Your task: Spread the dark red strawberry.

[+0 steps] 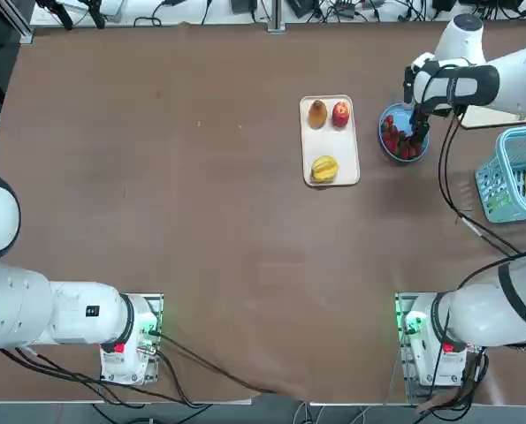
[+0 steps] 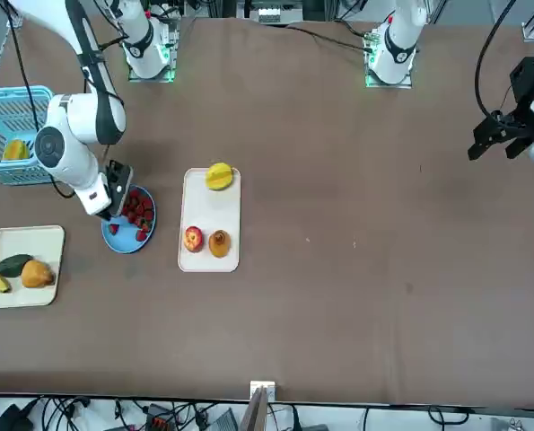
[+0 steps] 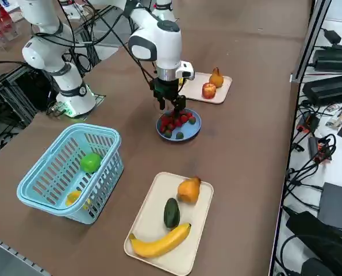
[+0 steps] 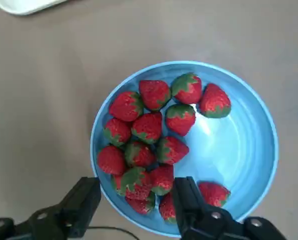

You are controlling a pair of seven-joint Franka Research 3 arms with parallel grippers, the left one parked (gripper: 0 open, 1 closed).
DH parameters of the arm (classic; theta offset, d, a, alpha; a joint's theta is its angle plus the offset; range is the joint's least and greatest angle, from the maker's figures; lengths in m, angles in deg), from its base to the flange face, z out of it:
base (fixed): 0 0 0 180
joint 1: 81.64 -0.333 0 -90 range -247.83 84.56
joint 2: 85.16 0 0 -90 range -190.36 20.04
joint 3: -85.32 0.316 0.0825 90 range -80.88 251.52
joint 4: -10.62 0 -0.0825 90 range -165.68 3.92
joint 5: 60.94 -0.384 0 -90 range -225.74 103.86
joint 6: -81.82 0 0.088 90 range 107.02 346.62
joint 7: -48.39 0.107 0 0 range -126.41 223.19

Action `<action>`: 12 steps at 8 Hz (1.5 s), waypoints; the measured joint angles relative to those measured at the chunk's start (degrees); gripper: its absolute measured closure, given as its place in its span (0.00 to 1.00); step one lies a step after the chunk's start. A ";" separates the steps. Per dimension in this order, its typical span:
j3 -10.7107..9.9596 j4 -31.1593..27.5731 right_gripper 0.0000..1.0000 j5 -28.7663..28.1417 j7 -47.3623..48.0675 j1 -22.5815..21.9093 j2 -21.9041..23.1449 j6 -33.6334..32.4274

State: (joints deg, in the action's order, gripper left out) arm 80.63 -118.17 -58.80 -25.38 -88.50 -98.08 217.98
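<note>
Right below my wrist, my fingers (image 4: 133,207) stand spread over the near rim of the blue plate (image 4: 249,150) on the desk (image 4: 48,75), gripping nothing. Heaped to one side of that plate lie the dark red strawberries (image 4: 149,145). I judge them light, soft and easily bruised, so I'd pinch one gently across its plump middle.

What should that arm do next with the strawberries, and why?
Probably ease the right end effector down onto one strawberry at the pile's near edge. Its fingers stand open above the strawberries, which crowd one side of the blue plate.
</note>
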 joint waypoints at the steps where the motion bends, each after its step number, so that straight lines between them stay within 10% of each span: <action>1: 0.00 -0.22 0.14 0.01 -1.78 -0.01 -0.01 0.20; 12: -0.10 -2.30 0.15 1.46 -10.05 -0.04 -1.98 4.27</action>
State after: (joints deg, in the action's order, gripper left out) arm 80.53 -120.46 -57.33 -35.43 -88.54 -100.06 222.24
